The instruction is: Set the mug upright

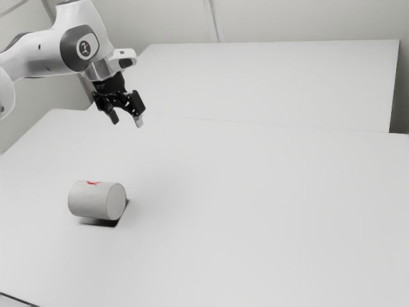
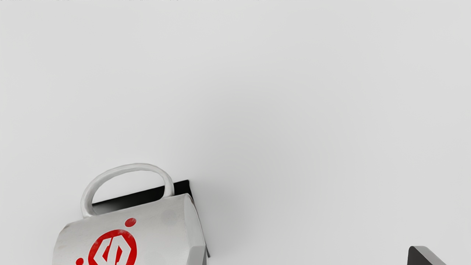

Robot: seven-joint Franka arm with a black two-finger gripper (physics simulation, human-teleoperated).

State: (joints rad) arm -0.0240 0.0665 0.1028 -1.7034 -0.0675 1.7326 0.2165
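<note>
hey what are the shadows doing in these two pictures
Exterior view: flat black object, not a shadow, under the sideways mug; wrist view: that object looks black through the handle, plus a soft grey patch on the table.

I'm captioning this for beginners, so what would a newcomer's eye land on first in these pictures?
Probably the white mug lying on its side on the table, toward the exterior view's left. Its red emblem stands out too, facing up beside the looped handle. Above the table hang the arm's black fingers, spread apart.
</note>
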